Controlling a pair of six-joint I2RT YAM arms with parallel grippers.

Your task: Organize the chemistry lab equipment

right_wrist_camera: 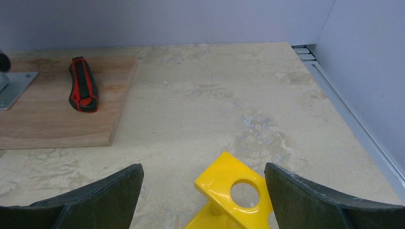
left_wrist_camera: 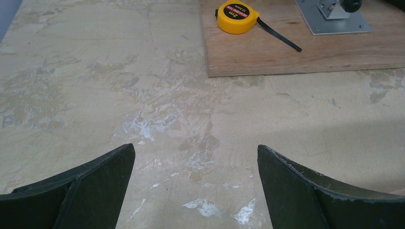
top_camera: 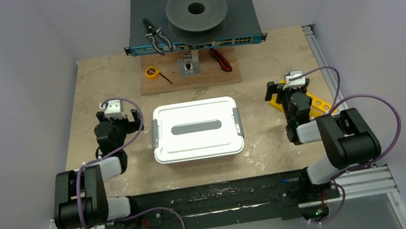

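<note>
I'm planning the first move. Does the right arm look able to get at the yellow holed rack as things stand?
Probably yes: the right gripper hangs open right over one end of the yellow holed rack, and nothing shows between them to block a straight descent.

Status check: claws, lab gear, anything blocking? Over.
Left claw open, empty. Right claw open over yellow rack. White box shut, centre table; no other lab gear visible.
</note>
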